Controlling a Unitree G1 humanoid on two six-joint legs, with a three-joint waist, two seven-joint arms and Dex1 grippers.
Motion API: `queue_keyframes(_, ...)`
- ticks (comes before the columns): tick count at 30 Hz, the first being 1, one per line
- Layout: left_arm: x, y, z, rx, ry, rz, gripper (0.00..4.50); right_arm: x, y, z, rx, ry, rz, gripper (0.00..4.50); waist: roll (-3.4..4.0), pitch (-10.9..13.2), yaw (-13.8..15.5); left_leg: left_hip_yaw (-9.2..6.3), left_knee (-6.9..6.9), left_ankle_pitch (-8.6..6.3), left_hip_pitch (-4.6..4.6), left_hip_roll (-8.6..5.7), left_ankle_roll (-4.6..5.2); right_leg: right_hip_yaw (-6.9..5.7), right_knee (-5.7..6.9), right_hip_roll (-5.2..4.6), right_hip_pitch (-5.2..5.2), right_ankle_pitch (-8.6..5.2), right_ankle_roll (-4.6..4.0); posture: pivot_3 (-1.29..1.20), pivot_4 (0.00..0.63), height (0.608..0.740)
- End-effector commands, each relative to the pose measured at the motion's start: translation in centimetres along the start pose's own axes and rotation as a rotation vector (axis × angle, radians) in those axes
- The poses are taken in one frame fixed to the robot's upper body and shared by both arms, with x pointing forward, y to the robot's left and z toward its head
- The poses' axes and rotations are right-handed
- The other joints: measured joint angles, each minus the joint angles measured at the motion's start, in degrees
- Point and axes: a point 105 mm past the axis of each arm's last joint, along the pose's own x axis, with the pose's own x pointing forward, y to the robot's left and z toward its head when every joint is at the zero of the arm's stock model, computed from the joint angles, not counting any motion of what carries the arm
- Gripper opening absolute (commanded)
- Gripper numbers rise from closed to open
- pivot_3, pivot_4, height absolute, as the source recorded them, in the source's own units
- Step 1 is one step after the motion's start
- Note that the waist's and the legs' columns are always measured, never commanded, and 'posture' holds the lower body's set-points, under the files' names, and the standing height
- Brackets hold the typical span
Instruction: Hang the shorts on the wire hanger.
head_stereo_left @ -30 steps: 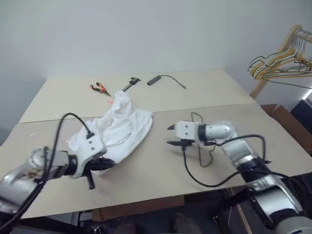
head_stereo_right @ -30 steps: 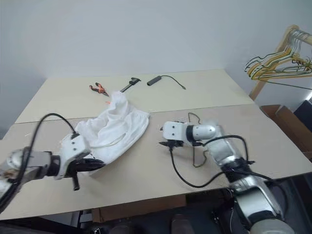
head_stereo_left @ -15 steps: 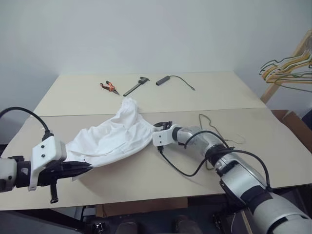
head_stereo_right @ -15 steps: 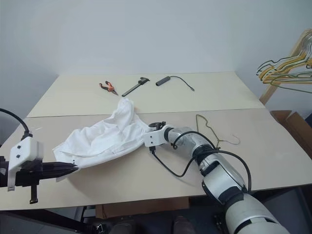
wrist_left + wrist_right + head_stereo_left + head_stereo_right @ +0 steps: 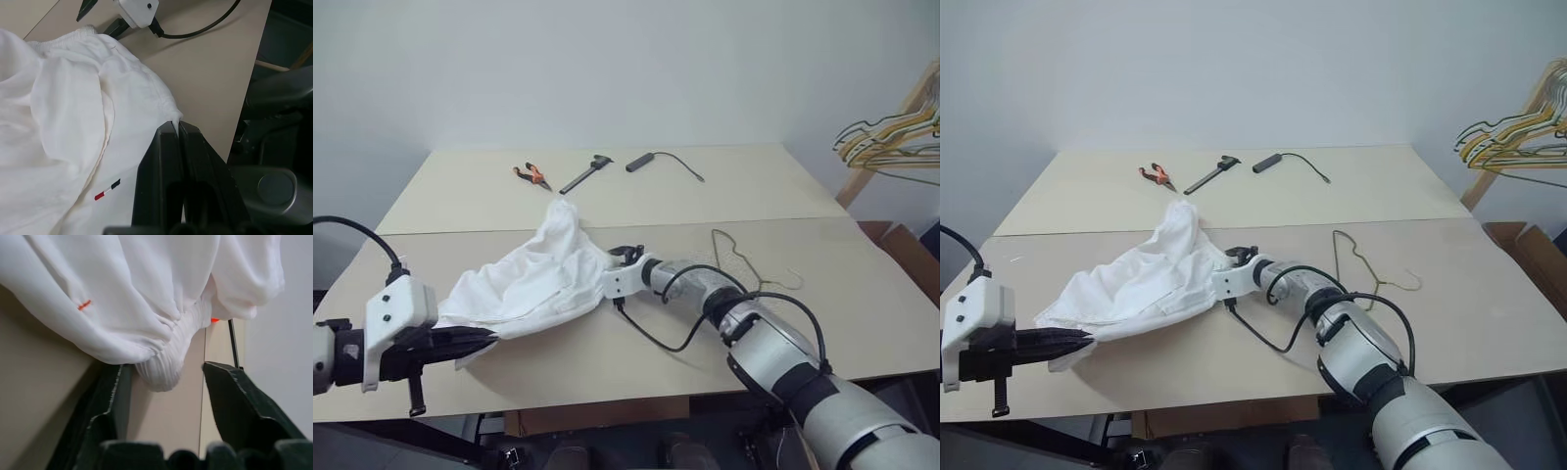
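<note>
While stretched: the shorts (image 5: 533,284) lie mid-counter (image 5: 705,196), a corner pinched in the clenched left end effector (image 5: 177,128).
Waistband: sits between the right end effector's (image 5: 625,257) parted fingers, likely for spreading.
Wire hanger (image 5: 744,262): untouched, just right.

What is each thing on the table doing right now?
shorts: crumpled on the table, one corner pinched.
left gripper: shut on the shorts.
right gripper: open, fingers either side of the waistband.
wire hanger: lying flat, untouched.
pliers: lying at the far side.
</note>
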Motion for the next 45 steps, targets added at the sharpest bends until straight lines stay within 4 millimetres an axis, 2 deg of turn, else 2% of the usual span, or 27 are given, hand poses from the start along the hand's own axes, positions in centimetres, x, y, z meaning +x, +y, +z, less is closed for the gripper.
queue_keyframes(1, -0.1, -0.1, 0.8, 0.034, -0.012, 0.001, 0.0, 0.0, -1.4, 0.5, 0.006, -0.034, -0.034, 1.38, 0.01, 0.01, 0.21, 0.0, 0.0, 0.0, 0.0, 0.0, 0.0, -0.01, -0.01, 0.0, 0.0, 0.0, 0.0, 0.22, 0.0, 0.74)
queue_keyframes(5, 0.0, -0.1, 0.8, 0.031, -0.011, -0.007, 0.0, -0.1, -1.3, 0.5, 0.007, -0.038, -0.033, 0.02, 0.02, 0.01, 0.35, -0.03, 0.0, 0.01, 0.0, 0.01, -0.02, -0.05, 0.01, 0.0, 0.0, -0.01, -0.02, 0.21, 0.0, 0.74)
queue_keyframes(9, 0.1, 0.0, 0.8, 0.03, -0.009, -0.011, 0.0, -0.3, -1.3, 0.3, 0.003, -0.039, -0.032, 0.02, 0.02, 0.01, 0.35, -0.04, -0.01, 0.01, 0.0, 0.0, -0.03, -0.06, 0.01, 0.0, 0.0, -0.02, -0.04, 0.2, 0.0, 0.74)
queue_keyframes(14, 0.4, -0.1, 0.6, 0.04, -0.005, -0.039, 0.0, -2.1, -2.3, -1.7, -0.026, -0.031, -0.034, 0.02, 0.04, 0.03, 0.44, -0.06, -0.01, 0.01, -0.02, -0.02, -0.03, -0.1, -0.01, -0.03, 0.01, -0.02, -0.04, 0.18, 0.0, 0.74)
queue_keyframes(17, 1.0, 0.4, 0.2, 0.067, 0.007, -0.05, 0.0, -4.7, -3.6, -4.0, -0.066, -0.008, -0.045, 0.02, 0.07, 0.05, 0.69, -0.1, 0.0, 0.02, -0.05, -0.02, -0.02, -0.18, -0.03, -0.1, 0.03, -0.03, -0.03, 0.15, 0.0, 0.74)
queue_keyframes(20, 1.7, 1.2, 0.0, 0.114, 0.01, -0.056, 0.0, -8.1, -4.7, -6.6, -0.109, 0.041, -0.046, 0.02, 0.08, 0.05, 0.68, -0.12, 0.01, 0.02, -0.06, -0.06, -0.01, -0.28, -0.08, -0.14, 0.08, -0.04, -0.02, 0.11, 0.0, 0.74)
queue_keyframes(22, 2.2, 1.9, 0.0, 0.144, 0.009, -0.051, 0.0, -10.1, -5.1, -7.6, -0.135, 0.069, -0.039, 0.02, 0.07, 0.05, 0.27, -0.1, 0.01, 0.01, -0.06, -0.05, 0.0, -0.26, -0.08, -0.1, 0.07, -0.05, -0.04, 0.08, 0.0, 0.74)
queue_keyframes(25, 3.4, 3.5, 0.1, 0.213, -0.002, -0.036, 0.0, -14.1, -5.5, -8.6, -0.173, 0.11, -0.01, 0.02, 0.13, 0.08, 0.08, -0.09, 0.02, 0.01, -0.08, -0.05, 0.02, -0.25, -0.08, -0.1, 0.06, -0.05, -0.04, 0.03, 0.0, 0.74)
queue_keyframes(28, 4.0, 5.2, 0.4, 0.262, -0.005, -0.002, 0.0, -17.1, -5.3, -8.0, -0.193, 0.118, 0.047, 0.02, 0.14, 0.09, -0.55, -0.08, 0.07, -0.01, -0.11, -0.05, 0.07, -0.24, -0.08, -0.1, 0.08, -0.05, -0.02, 0.0, 0.0, 0.74)
queue_keyframes(31, 3.8, 7.3, 0.5, 0.344, 0.018, 0.017, 0.0, -20.5, -4.3, -6.2, -0.155, 0.073, 0.157, 0.02, 0.14, 0.09, -1.25, -0.08, 0.09, -0.03, -0.09, -0.02, 0.12, -0.25, -0.11, -0.1, 0.12, -0.06, -0.01, -0.03, 0.0, 0.74)
queue_keyframes(34, 3.9, 8.7, 1.0, 0.395, -0.001, 0.028, 0.0, -21.3, -4.7, -4.4, -0.031, -0.009, 0.142, 0.02, 0.13, 0.09, -2.65, 0.0, 0.1, -0.06, -0.05, 0.06, 0.15, -0.21, -0.12, -0.06, 0.16, -0.06, 0.0, -0.05, 0.0, 0.74)
queue_keyframes(35, 4.2, 9.5, 1.5, 0.409, -0.024, 0.053, 0.0, -21.0, -5.6, -4.2, 0.018, -0.03, 0.09, 0.02, 0.11, 0.08, -3.16, 0.01, 0.12, -0.06, -0.04, 0.07, 0.15, -0.2, -0.11, -0.06, 0.21, -0.06, 0.0, -0.05, 0.0, 0.74)
queue_keyframes(37, 5.2, 12.3, 3.6, 0.406, -0.091, 0.178, 0.0, -19.5, -8.6, -5.0, 0.079, -0.007, -0.078, 0.02, 0.08, 0.06, -3.77, 0.07, 0.19, -0.04, 0.03, 0.08, 0.18, -0.13, -0.13, -0.02, 0.28, -0.04, 0.02, -0.05, 0.0, 0.74)
queue_keyframes(41, 6.4, 19.1, 9.6, 0.399, -0.23, 0.531, 0.0, -16.1, -16.6, -7.3, 0.171, 0.113, -0.496, 0.02, 0.03, 0.1, -4.48, 0.08, 0.45, 0.41, -0.04, -0.06, 0.37, -0.06, -0.12, -0.03, 0.3, 0.51, 0.17, -0.04, 0.0, 0.74)
queue_keyframes(43, 5.8, 22.9, 13.6, 0.379, -0.318, 0.785, 0.0, -15.4, -22.0, -7.8, 0.245, 0.187, -0.76, 0.02, 0.02, 0.12, -4.49, 0.07, 0.48, 0.57, -0.14, -0.13, 0.35, -0.01, -0.08, -0.06, 0.17, 0.71, 0.13, -0.03, 0.0, 0.74)
queue_keyframes(45, 4.5, 25.2, 17.0, 0.362, -0.37, 0.997, 0.0, -16.1, -26.0, -7.8, 0.253, 0.266, -0.995, 0.02, 0.02, 0.14, -4.43, 0.04, 0.43, 0.64, -0.29, -0.15, 0.35, -0.02, -0.08, -0.14, -0.04, 0.77, 0.09, -0.02, 0.0, 0.74)
